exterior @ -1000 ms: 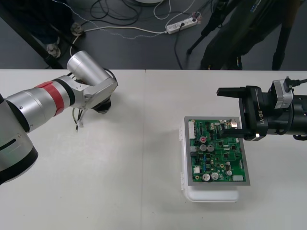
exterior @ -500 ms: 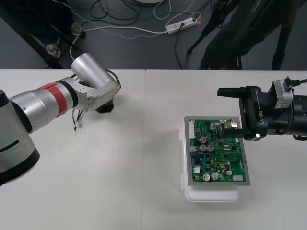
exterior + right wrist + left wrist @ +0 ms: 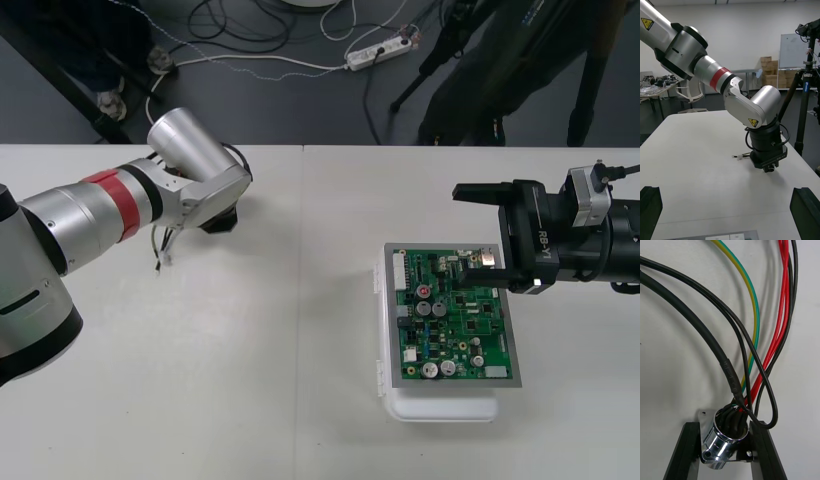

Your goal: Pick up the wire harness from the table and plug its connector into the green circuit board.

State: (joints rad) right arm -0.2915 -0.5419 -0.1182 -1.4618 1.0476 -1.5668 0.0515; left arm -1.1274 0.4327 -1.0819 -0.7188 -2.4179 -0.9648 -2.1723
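Table [image 3: 300, 390]: a plain light surface, with the work split between its far left and its right side
Left arm [image 3: 100, 205]: reached in from the left toward the far left of the table, wrist bent downward
Right gripper [image 3: 462, 226]: held over the far right part of the board, jaws spread wide with nothing between them
Green circuit board [image 3: 455, 315]: set on a white base [image 3: 440, 408] at the right of the table; no plug is seen in it
Left gripper [image 3: 722, 427]: low over the table at the far left, jaws closed on the harness socket, one black finger [image 3: 685, 453] on each side of it
Wire harness [image 3: 160, 245]: held at the far left, well apart from the board, with red, black and green-yellow wires hanging loose toward the table
Socket [image 3: 724, 444]: round, shiny metal with a flange, clamped by the edges of its flange
Free wire end [image 3: 739, 157]: seen just beside the left gripper, close to the table; whether it touches cannot be told
Risk of slip: a square flange between flat fingers could be turned or lost if the carry is jerked
Risk of snag: the trailing wires could be dragged over the table or caught on board parts
Risk of pinch: a black loop lies against one finger and could be trapped
Risk at handover: the connector end is judged unsteady, so it could be missed by the right gripper
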